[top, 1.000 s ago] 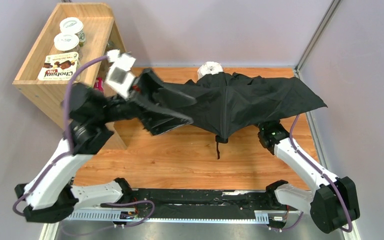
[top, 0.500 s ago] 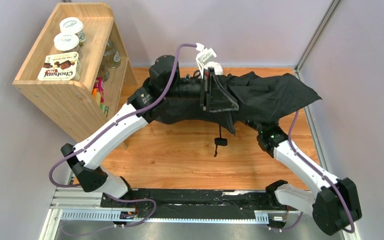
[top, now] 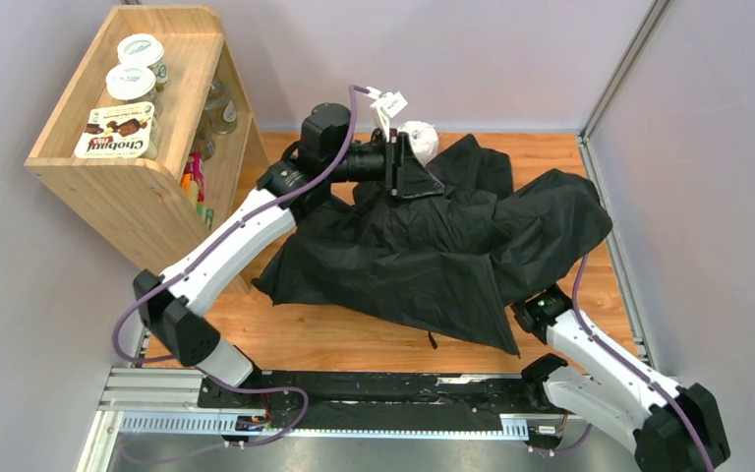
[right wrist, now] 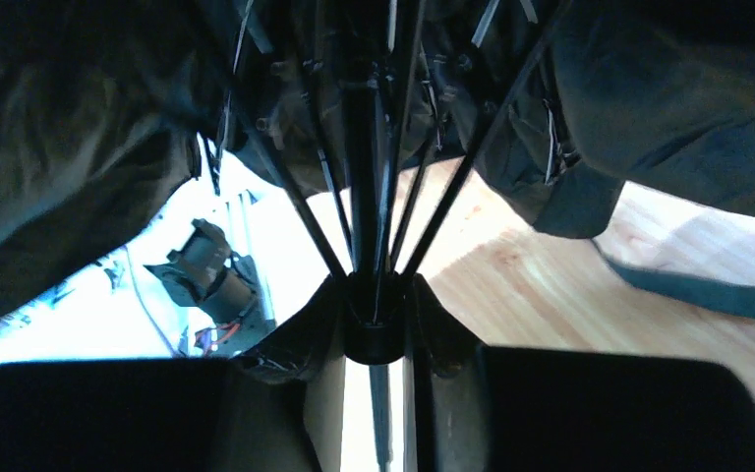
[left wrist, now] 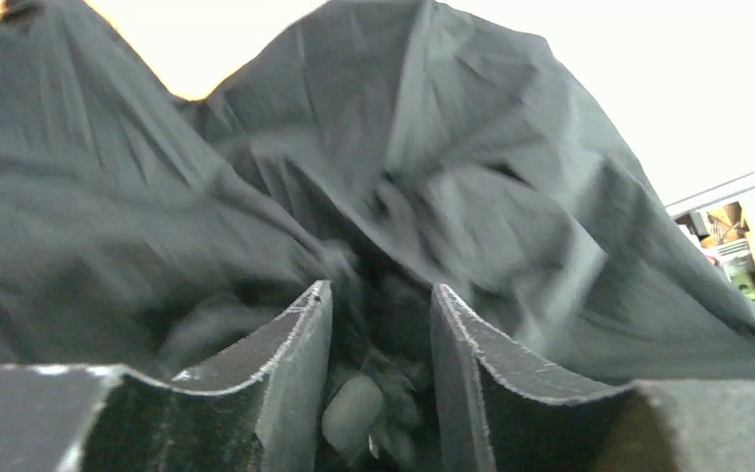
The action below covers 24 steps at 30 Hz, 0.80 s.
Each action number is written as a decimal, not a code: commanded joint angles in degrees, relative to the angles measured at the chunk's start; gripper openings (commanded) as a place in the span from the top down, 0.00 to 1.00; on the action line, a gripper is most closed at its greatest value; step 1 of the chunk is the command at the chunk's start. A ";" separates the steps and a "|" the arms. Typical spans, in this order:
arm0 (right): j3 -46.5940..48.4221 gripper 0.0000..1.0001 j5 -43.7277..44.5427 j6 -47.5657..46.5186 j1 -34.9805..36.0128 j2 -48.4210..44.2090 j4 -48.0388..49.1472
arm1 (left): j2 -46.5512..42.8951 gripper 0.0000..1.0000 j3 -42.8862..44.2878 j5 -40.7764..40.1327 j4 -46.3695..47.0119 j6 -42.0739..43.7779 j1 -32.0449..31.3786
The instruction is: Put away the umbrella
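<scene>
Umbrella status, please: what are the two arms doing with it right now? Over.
Left gripper opening at canopy fabric. Right gripper clamped on rib hub. Umbrella half collapsed, held above table. No obstruction seen.

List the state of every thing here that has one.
umbrella, canopy hanging in loose folds above the table, not yet bundled.
left gripper, opening at umbrella fabric.
right gripper, shut on the umbrella's hub under the canopy.
yogurt cups, lids on.

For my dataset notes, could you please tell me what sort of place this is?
Probably a robotics lab cell: left arm and right arm on a rail, plain walls round the table, a stocked shelf.
</scene>
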 commanded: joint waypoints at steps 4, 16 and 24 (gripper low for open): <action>-2.37 1.00 -10.35 -2.84 -8.39 10.89 28.84 | -23.05 0.36 -4.28 -7.47 -12.16 8.55 -1.04; -4.57 1.00 -20.12 -9.01 -9.18 14.24 39.42 | -41.02 0.30 -19.85 -22.18 -17.03 12.09 -0.95; -3.25 1.00 -17.84 -9.45 -8.66 12.04 33.71 | -30.74 0.29 -22.39 -15.51 -8.97 5.24 -0.95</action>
